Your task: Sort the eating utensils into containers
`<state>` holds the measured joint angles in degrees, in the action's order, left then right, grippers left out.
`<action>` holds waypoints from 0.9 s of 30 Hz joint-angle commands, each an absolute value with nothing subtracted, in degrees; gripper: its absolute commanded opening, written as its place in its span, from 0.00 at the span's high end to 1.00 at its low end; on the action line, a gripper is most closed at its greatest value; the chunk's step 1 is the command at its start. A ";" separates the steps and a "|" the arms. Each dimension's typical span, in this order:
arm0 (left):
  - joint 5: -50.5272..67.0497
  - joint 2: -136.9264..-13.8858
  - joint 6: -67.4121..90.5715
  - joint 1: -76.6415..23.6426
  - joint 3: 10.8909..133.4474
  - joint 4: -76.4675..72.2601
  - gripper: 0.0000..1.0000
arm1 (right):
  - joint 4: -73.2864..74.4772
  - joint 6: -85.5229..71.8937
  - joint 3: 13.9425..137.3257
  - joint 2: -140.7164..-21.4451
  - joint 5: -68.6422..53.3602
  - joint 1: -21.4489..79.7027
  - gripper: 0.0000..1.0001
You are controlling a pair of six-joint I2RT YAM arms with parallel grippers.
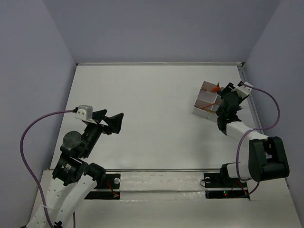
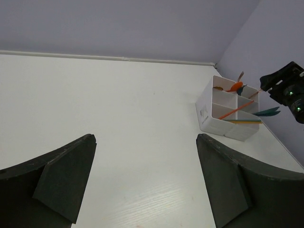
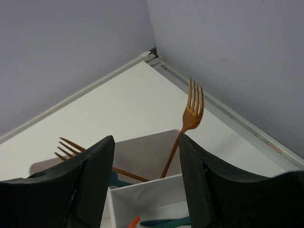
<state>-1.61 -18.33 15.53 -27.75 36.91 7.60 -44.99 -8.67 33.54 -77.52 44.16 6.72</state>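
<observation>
The white six-compartment box [image 1: 205, 101] stands at the table's far right; it also shows in the left wrist view [image 2: 210, 113] and the right wrist view [image 3: 142, 152]. Orange and teal utensils [image 2: 236, 110] stick out of it. Two orange forks [image 3: 191, 114] lean in the far compartment; an orange tip and a teal utensil [image 3: 164, 222] lie in the nearer one. My right gripper [image 1: 227, 103] hovers open right over the box, holding nothing. My left gripper [image 1: 112, 122] is open and empty over the left table, far from the box.
The right wall and a metal rail [image 1: 251, 102] run close behind the box. Purple cables [image 1: 33, 124] loop by both arms. Bare white table [image 1: 152, 109] spreads between the grippers.
</observation>
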 commanded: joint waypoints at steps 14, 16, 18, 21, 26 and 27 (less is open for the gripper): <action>-1.85 -21.18 15.03 -23.47 39.02 4.22 0.01 | -8.81 -26.10 39.73 -50.74 14.53 13.45 0.00; -1.85 -21.36 15.12 -22.86 38.94 3.87 0.01 | -6.94 -27.07 39.20 -47.46 5.39 13.45 0.00; -1.84 -21.44 15.12 -22.85 38.85 3.43 0.01 | -3.01 -27.16 40.34 -43.25 -2.78 13.45 0.00; -1.93 -21.80 15.64 -22.33 38.94 2.99 0.01 | 3.07 -27.33 41.66 -38.24 -9.65 13.45 0.00; -0.79 -20.75 16.52 -21.80 39.20 1.06 0.01 | 6.41 -28.48 39.82 -32.35 -13.88 13.45 0.00; -0.53 -20.31 16.52 -21.80 39.11 0.79 0.01 | 6.59 -28.48 39.38 -31.39 -14.32 13.45 0.00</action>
<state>-1.43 -21.37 15.99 -22.33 36.91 6.11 2.33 -27.29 38.94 -34.28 -6.92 13.21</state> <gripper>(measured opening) 0.989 0.996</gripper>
